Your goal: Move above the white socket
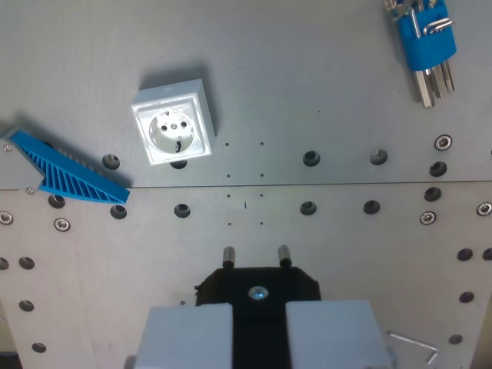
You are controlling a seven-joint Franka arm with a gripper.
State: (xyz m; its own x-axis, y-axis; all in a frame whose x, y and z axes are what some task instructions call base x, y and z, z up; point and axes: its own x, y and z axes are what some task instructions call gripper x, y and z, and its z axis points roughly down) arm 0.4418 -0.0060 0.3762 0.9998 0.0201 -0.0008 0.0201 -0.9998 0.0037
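Observation:
The white socket (pixel 173 123) is a square box with a round two-hole face, lying on the grey metal plate (pixel 323 92) in the upper left of the wrist view. My gripper (pixel 259 338) is at the bottom centre, its two grey fingers (pixel 184 334) shut on a black plug (pixel 257 296). The plug's two metal pins (pixel 228 254) point up the picture. The socket lies well up and to the wrist view's left of the plug, apart from it.
A blue ribbed wedge (pixel 69 175) lies at the left edge, below and left of the socket. A blue holder of hex keys (pixel 425 42) sits at the top right. A loose hex key (pixel 415 342) lies at the bottom right. Holes and screws dot the plate.

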